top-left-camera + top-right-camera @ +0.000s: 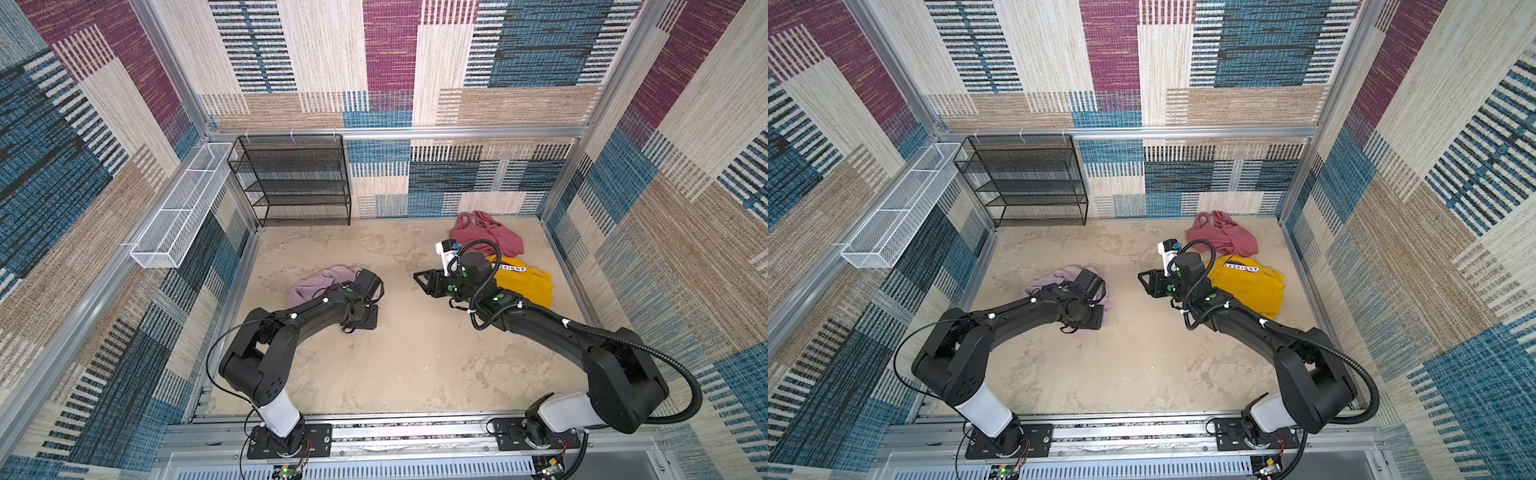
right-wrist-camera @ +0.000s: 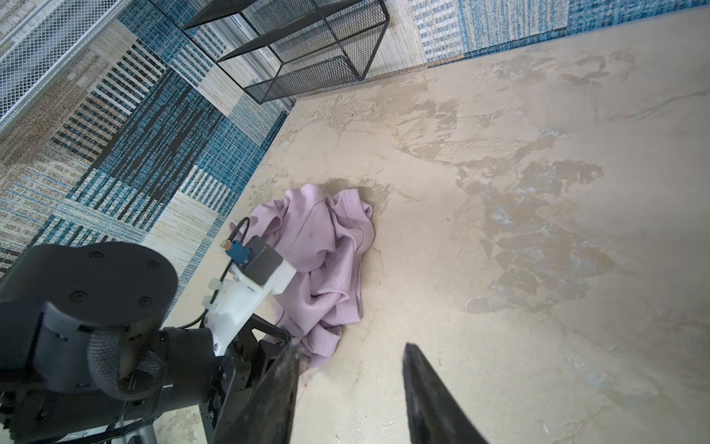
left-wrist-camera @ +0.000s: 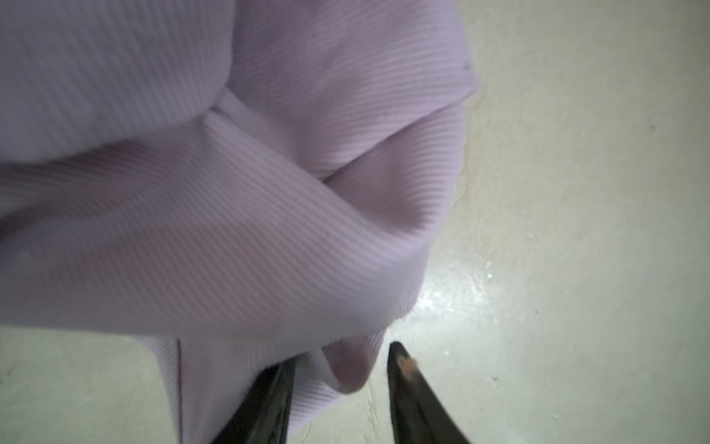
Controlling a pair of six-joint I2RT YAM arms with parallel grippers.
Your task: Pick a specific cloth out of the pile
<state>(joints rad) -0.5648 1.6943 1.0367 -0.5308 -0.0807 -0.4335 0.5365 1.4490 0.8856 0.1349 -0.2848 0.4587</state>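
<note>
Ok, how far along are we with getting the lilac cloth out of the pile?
Done: the lilac cloth already lies alone, apart from the rose garment and the yellow shirt. In hand: the left tool sits at its edge, jaws apart around a fold, not clamped. The right tool is open and empty. Still to do: close and lift, if it must go elsewhere.

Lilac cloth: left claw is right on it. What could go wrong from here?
1. The left claw stands open with only a small edge fold of the lilac cloth between its fingers. Closing there may pinch thin fabric that slips out on lifting.
2. The right claw, open and empty, faces the same cloth. If both reach for it, they could clash.
</note>
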